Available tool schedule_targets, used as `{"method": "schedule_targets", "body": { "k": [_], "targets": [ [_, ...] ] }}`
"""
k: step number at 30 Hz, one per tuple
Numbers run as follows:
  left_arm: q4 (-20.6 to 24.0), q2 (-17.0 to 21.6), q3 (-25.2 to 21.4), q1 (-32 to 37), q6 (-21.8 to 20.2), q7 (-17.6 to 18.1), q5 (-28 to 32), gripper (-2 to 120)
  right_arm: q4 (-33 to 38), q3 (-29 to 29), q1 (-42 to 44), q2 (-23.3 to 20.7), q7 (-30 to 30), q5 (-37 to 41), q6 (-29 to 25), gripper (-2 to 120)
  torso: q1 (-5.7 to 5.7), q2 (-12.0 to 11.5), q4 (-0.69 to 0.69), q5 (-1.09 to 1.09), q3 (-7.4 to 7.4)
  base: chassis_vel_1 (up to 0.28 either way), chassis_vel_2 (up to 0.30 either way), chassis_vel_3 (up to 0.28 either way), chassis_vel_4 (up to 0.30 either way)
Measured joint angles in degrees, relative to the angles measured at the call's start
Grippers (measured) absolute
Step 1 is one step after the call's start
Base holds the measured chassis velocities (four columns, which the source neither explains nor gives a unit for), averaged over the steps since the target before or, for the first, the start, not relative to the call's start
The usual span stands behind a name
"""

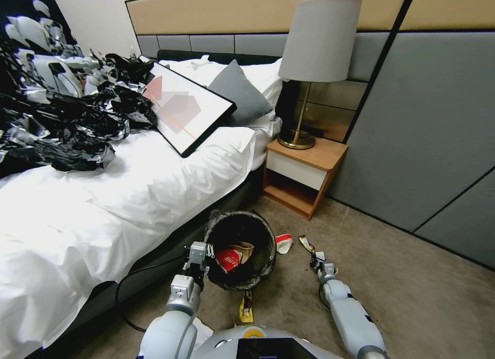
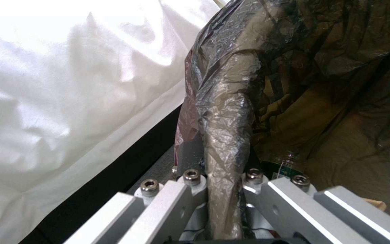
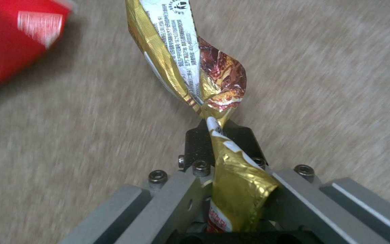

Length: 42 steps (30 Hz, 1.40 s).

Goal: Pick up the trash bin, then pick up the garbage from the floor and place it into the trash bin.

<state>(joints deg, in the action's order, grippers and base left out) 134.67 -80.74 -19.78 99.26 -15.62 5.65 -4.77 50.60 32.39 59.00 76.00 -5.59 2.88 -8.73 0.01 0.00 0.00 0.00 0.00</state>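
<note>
Gold foil wrapper was pinched tight in the right gripper over the carpet, just right of the trash bin, probably headed in. Left gripper clamped the bin's bagged rim beside the bed, steadying it.

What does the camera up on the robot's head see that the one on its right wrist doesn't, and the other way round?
Head view alone: the bed, the lamp on the nightstand, the trash bin gripped at its rim by the left hand, and a yellow packet on the carpet near the robot.

Right wrist view alone: the print on the gold wrapper and how the hand's fingers pinch its twisted end.

Both: the right hand shut on that wrapper, a red-and-white wrapper nearby, and the carpet.
</note>
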Motion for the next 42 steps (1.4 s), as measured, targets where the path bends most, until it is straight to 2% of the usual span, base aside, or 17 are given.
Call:
{"method": "schedule_targets", "body": {
  "k": [3,4,7,9,12,13,15,16,18,20,22,24,26,31,42],
  "targets": [
    [0.0,0.0,0.0,-0.2,0.0,0.0,0.0,1,6.9,0.8,2.3,0.1,0.0,0.1,-1.5,0,0.00,0.0,0.01,-0.01,0.00,0.000,0.000,0.000,0.000],
    [0.0,0.0,0.0,-0.2,0.0,0.0,0.0,1,6.9,0.8,2.3,0.1,0.0,0.1,-1.5,0,0.00,0.0,0.01,-0.01,0.00,0.000,0.000,0.000,0.000],
    [-0.2,0.0,0.1,-0.5,-0.1,0.0,0.1,1,17.0,1.2,5.5,0.5,0.3,0.3,-4.1,0,-0.01,0.0,0.00,-0.01,0.00,0.000,0.000,0.000,0.000],
    [-0.2,0.0,0.1,-0.6,-0.1,0.0,0.2,1,18.8,1.3,6.0,0.6,0.4,0.2,-4.8,0,-0.01,0.0,0.00,-0.02,0.00,0.000,0.000,0.000,0.000],
    [-0.4,0.1,0.3,-0.7,-0.3,-0.1,0.3,1,29.7,1.3,9.9,1.3,-0.1,1.3,-8.2,0,-0.01,0.0,0.01,-0.02,-0.01,0.000,0.000,0.000,0.000],
    [-0.4,0.1,0.3,-0.7,-0.3,-0.1,0.3,1,29.7,1.3,9.9,1.3,-0.1,1.3,-8.2,0,-0.01,0.0,0.01,-0.02,-0.01,0.000,0.000,0.000,0.000],
    [-0.7,0.4,0.3,-0.7,-0.5,-0.2,0.6,1,36.7,0.8,12.7,1.5,-4.6,3.9,-12.1,0,-0.01,0.0,-0.02,0.01,0.00,0.000,0.000,0.000,0.000],
    [-0.7,0.4,0.3,-0.7,-0.5,-0.2,0.6,1,36.7,0.8,12.7,1.5,-4.6,3.9,-12.1,0,-0.01,0.0,-0.02,0.01,0.00,0.000,0.000,0.000,0.000],
    [-0.8,0.5,0.4,-0.8,-0.6,-0.5,0.9,1,44.3,0.3,15.4,1.6,-11.4,6.8,-16.6,0,-0.01,0.0,0.00,-0.02,-0.01,0.000,0.000,0.000,0.000],
    [-0.9,0.5,0.4,-0.9,-0.7,-0.5,0.9,1,46.6,0.0,16.2,1.6,-13.2,7.6,-17.5,0,-0.01,0.0,0.01,-0.01,-0.01,0.000,0.000,0.000,0.000],
    [-1.1,0.4,0.6,-1.0,-0.8,-0.6,1.1,1,54.6,-2.1,19.8,1.5,-17.9,9.9,-19.4,0,-0.01,0.0,0.00,-0.02,-0.01,0.000,0.000,0.000,0.000],
    [-1.2,0.4,0.7,-1.0,-0.8,-0.7,1.1,1,56.2,-2.8,20.6,1.5,-18.4,10.2,-19.5,0,-0.01,0.0,0.00,0.00,-0.01,0.000,0.000,0.000,0.000],
    [-1.4,0.3,0.9,-1.1,-0.8,-0.7,1.1,1,60.9,-5.4,23.7,1.2,-20.2,9.4,-20.5,0,-0.01,0.0,-0.01,0.00,-0.01,0.000,0.000,0.000,0.000],
    [-1.6,0.2,1.0,-1.5,-0.8,-0.8,1.1,1,65.7,-9.8,28.1,0.4,-22.0,5.7,-22.1,0,-0.01,0.0,0.00,-0.01,-0.01,0.000,0.000,0.000,0.000],
    [-1.6,0.1,1.2,-1.9,-1.0,-0.9,1.2,1,62.2,-16.9,30.9,-1.3,-22.3,1.8,-22.4,0,-0.01,0.0,0.00,0.00,-0.01,0.000,0.000,0.000,0.000]
  ]
}}
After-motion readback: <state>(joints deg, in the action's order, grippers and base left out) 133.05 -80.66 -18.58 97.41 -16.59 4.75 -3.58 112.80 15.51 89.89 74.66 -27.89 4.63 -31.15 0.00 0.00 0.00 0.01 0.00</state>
